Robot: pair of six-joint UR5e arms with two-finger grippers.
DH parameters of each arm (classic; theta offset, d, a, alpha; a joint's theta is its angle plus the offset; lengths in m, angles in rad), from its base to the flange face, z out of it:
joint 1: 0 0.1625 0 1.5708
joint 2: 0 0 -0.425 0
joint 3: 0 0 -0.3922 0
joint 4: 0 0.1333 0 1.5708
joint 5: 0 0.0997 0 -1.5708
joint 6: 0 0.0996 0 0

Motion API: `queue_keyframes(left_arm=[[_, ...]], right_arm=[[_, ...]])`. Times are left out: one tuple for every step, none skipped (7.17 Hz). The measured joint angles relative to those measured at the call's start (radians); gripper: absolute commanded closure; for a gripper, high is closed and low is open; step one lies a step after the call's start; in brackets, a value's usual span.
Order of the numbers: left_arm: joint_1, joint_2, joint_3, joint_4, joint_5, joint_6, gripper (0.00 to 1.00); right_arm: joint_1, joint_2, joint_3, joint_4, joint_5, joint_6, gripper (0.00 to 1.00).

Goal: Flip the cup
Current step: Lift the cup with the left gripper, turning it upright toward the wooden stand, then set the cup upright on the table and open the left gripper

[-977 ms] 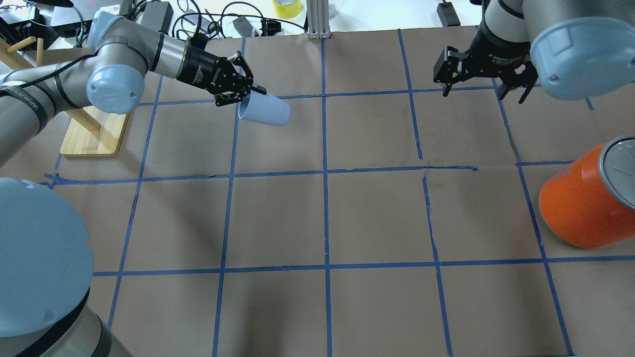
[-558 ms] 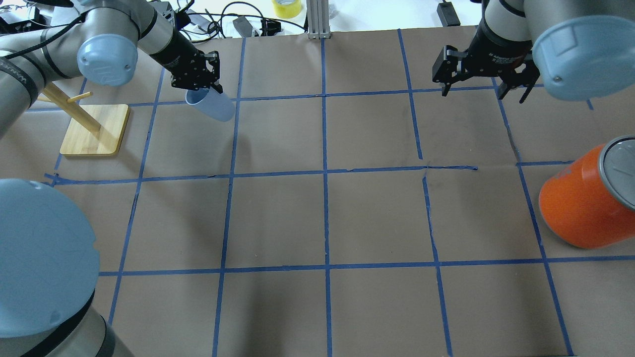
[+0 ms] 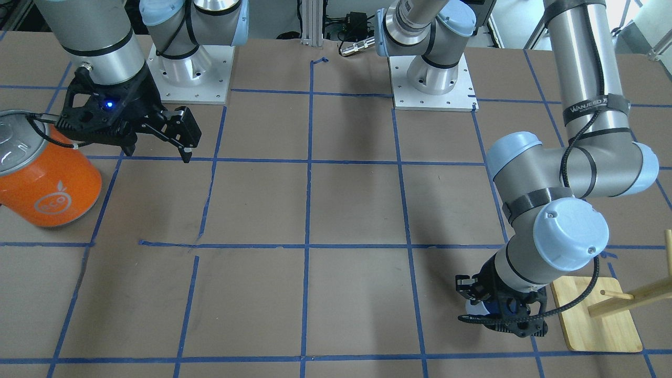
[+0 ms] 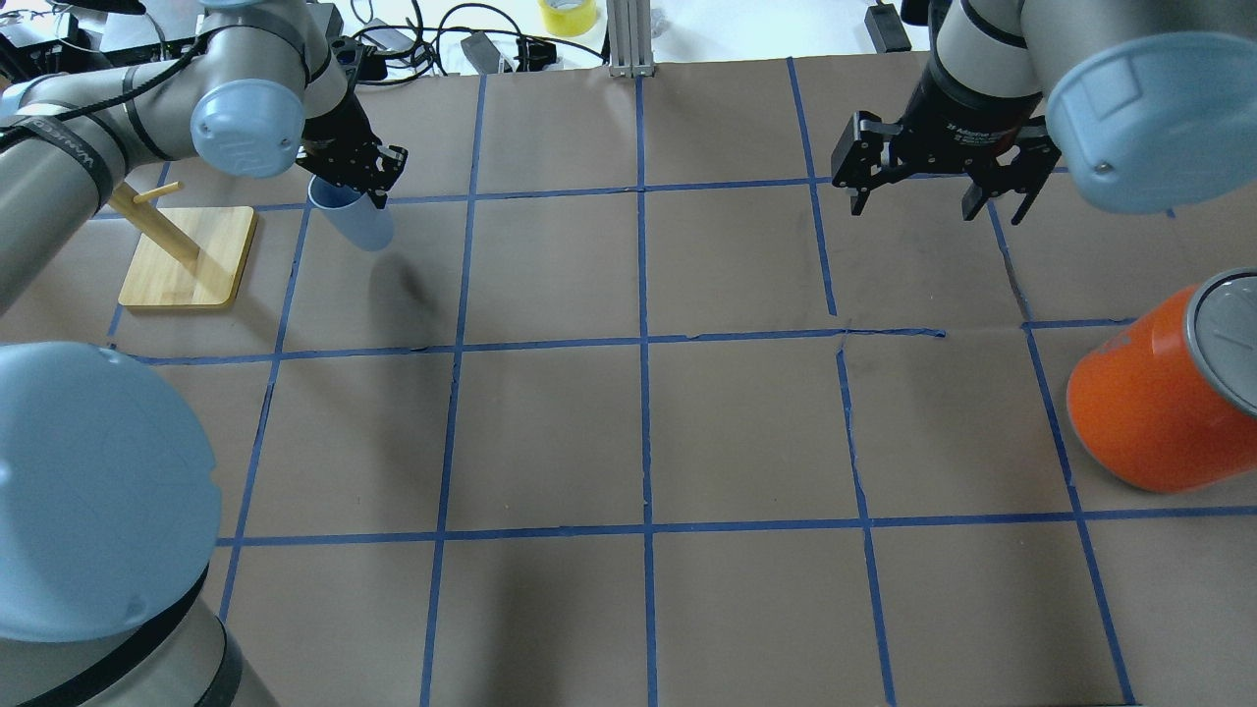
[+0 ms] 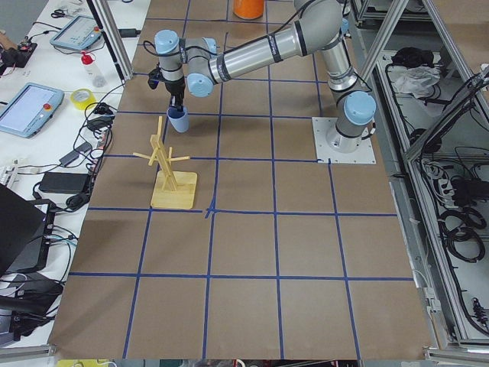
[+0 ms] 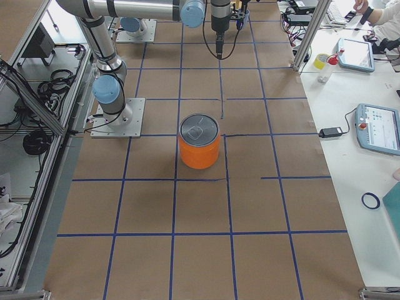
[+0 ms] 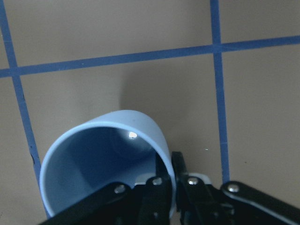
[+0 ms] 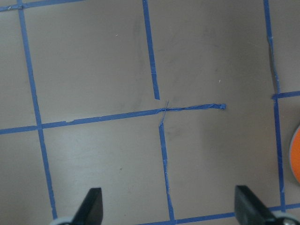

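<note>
Far left of the table, just right of the wooden rack base (image 4: 187,257), the cup (image 4: 355,222) hangs from the left gripper (image 4: 373,194). It is tilted, mouth up toward the wrist, and looks lifted off the paper, since its shadow lies apart. The grip is a narrow pinch on the rim wall, one finger inside and one outside. It is probably thin, light, fairly stiff plastic, and smooth, so likely slippery. The rim is the sensible hold, though a one-wall pinch may let it swing or slip. The left wrist view shows the bluish inside empty. On the far right the right gripper (image 4: 938,201) is spread wide and holds nothing. At the right edge the orange can (image 4: 1144,407) has its silver top on, contents hidden.
</note>
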Motion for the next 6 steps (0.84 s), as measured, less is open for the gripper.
queue_keyframes(left_arm=[[-0.001,-0.003,-0.010,0.001,0.024,0.005,0.24],[-0.001,-0.005,-0.016,0.002,0.037,0.007,0.22],[-0.002,-0.005,-0.018,0.001,0.041,0.005,0.19],[-0.002,-0.001,-0.016,-0.002,0.041,0.001,0.10],[-0.005,0.015,-0.010,-0.009,0.041,-0.002,0.00],[-0.019,0.045,0.000,-0.025,0.042,-0.003,0.00]], right_arm=[[0.001,0.004,0.000,0.002,0.019,0.001,0.00],[0.001,0.010,-0.001,0.010,0.022,-0.004,0.00],[0.000,0.018,-0.003,0.026,0.019,-0.014,0.00],[-0.001,0.027,-0.006,0.042,0.013,-0.040,0.00],[-0.003,0.037,-0.011,0.049,0.003,-0.086,0.00],[-0.004,0.043,-0.014,0.049,-0.005,-0.117,0.00]])
